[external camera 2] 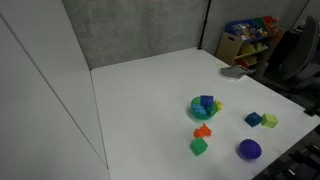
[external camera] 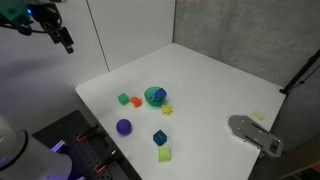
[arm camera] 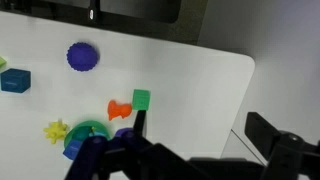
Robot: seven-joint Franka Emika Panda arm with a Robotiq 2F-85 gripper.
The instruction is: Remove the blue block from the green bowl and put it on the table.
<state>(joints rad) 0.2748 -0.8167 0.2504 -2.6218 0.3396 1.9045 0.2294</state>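
The green bowl point(external camera: 155, 96) stands near the middle of the white table point(external camera: 215, 85). The small bright blue block point(external camera: 156, 97) lies inside it. Both exterior views show this, with the bowl point(external camera 2: 203, 109) holding the block point(external camera 2: 206, 102). My gripper point(external camera: 64, 41) hangs high above the table, roughly over the toys around the bowl. In the wrist view the gripper point(arm camera: 197, 120) is open and empty. The bowl point(arm camera: 90, 128) sits at the bottom left there, partly hidden by the gripper body.
Around the bowl lie a yellow star point(external camera: 167, 110), an orange piece point(external camera: 136, 101), a green cube point(external camera: 124, 99), a purple ball point(external camera: 124, 127), a navy cube point(external camera: 159, 138) and a yellow-green cube point(external camera: 164, 154). A grey object point(external camera: 255, 133) lies at the table's edge.
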